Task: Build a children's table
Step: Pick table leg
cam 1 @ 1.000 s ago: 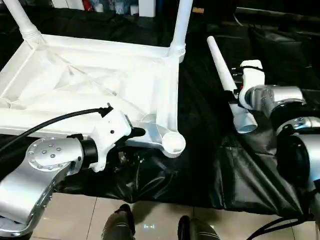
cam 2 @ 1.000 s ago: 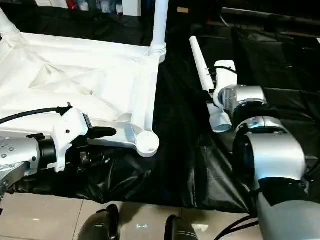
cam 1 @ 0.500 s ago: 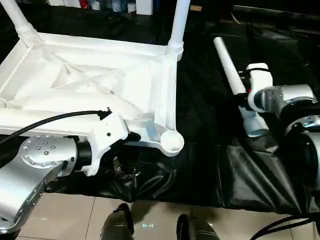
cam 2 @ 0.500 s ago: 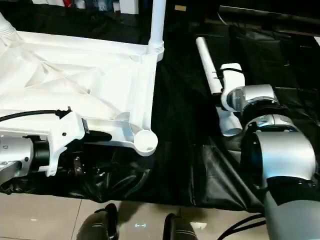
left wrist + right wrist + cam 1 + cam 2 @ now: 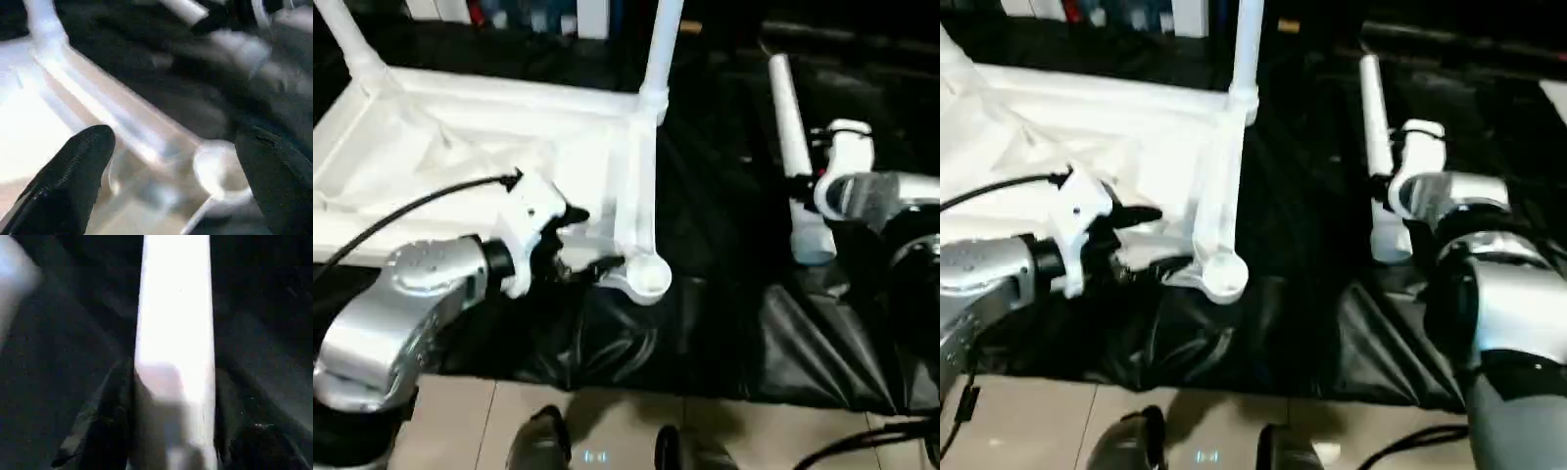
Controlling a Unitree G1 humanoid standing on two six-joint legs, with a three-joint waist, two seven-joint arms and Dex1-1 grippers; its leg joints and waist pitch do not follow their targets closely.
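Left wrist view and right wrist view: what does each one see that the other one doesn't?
Left wrist view: the tabletop lying upside down, its round corner socket, and the left jaws standing wide open around that corner, holding nothing.

Right wrist view: a loose leg up close, with the right jaws closed on it from both sides.

Both: the black sheet under everything.

Crumpled glossy black plastic sheet (image 5: 636, 333) covered the work area, beige tiled floor (image 5: 460, 431) along its near edge, blurred colourful clutter (image 5: 524, 15) behind.
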